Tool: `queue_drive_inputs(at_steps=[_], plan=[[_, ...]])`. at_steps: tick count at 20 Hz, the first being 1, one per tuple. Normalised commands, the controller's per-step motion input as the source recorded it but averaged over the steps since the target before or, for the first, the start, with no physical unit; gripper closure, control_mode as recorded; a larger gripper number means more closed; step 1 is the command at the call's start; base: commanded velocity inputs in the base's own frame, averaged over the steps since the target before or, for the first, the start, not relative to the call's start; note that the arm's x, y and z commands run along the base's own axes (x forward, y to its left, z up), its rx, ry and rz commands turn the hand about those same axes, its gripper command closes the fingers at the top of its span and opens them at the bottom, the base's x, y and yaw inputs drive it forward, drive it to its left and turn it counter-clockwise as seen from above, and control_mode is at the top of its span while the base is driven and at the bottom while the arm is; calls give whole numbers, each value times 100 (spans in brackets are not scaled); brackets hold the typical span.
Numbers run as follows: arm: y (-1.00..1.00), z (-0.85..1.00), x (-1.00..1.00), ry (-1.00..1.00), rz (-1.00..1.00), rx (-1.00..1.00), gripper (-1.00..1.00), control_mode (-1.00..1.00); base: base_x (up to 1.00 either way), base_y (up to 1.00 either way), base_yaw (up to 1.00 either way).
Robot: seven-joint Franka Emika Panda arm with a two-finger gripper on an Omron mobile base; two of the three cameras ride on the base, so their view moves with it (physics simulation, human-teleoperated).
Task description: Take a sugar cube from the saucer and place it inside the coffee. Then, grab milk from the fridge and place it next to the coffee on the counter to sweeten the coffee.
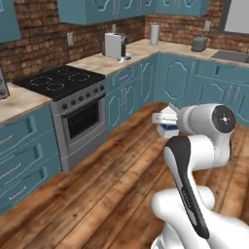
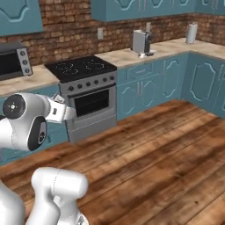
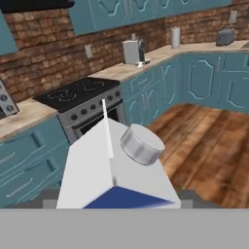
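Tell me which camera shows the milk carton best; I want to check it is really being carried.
The hand view: the milk sits close up, gabled top, grey cap and blue band plain. The left base view shows it small and partly hidden at the claw, above the wood floor. In the right base view the arm covers most of it.

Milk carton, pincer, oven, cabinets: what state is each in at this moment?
Milk carton: held up off the floor, grey cap on.
Pincer: shut on the milk carton, mid-air over the wooden floor.
Oven: door closed.
Cabinets: doors closed.
Counter: coffee machine standing on it.
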Motion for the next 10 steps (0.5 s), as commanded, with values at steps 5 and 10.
queue_drive_inputs(at_steps=[5,10], plan=[[0,0,0,0,0,0,100,100,100,-57,20],[0,0,0,0,0,0,100,100,100,-61,20]])
